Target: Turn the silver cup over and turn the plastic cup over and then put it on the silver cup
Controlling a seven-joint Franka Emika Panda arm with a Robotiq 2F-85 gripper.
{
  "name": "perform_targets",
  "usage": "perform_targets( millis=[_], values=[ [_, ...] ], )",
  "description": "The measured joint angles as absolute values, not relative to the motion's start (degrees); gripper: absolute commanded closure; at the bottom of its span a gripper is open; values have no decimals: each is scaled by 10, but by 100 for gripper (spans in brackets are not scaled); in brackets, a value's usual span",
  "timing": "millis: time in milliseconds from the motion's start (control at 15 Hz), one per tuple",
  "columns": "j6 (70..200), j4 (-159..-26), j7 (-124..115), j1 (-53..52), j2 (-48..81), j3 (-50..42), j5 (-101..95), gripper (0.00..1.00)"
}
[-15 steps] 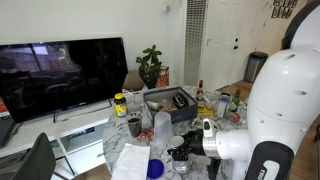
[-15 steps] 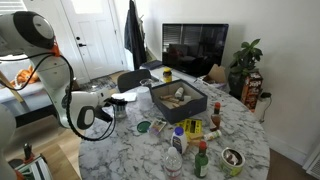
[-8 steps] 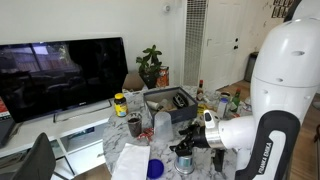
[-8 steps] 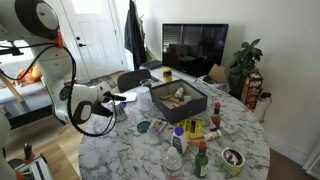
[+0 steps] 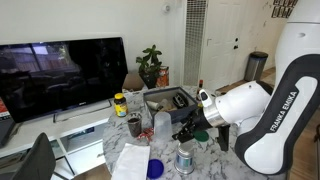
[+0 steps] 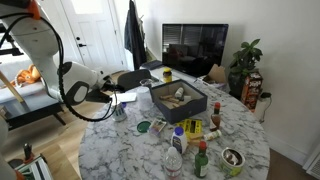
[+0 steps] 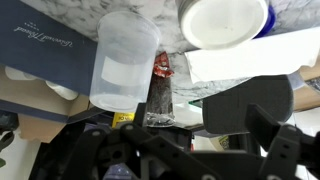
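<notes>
The silver cup [image 5: 184,159] stands on the marble table near its front edge, and in the wrist view [image 7: 222,20] I see its round end from above. The plastic cup [image 5: 162,125], translucent, stands behind it, and also shows in the wrist view [image 7: 125,60]. A small dark brownish cup [image 5: 134,126] stands beside the plastic cup. My gripper [image 5: 189,130] hangs above and just behind the silver cup, apart from it, open and empty. It also shows in an exterior view [image 6: 112,97] and in the wrist view [image 7: 185,120].
A grey box [image 5: 170,101] of items sits mid-table, also seen in an exterior view [image 6: 178,98]. White paper [image 5: 130,160] and a blue lid [image 5: 155,169] lie by the cups. A yellow-lidded jar [image 5: 120,104] and several bottles [image 6: 176,160] stand around.
My gripper was low around the silver cup; it has let go, risen and swung back. The silver cup now stands free on the table.
</notes>
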State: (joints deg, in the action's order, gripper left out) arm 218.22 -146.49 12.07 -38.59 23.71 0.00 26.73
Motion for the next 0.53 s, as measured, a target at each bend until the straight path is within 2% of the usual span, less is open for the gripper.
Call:
perform_targets(
  millis=[533],
  values=[
    [2172, -1450, 122, -375, 239, 4, 241, 0]
  ],
)
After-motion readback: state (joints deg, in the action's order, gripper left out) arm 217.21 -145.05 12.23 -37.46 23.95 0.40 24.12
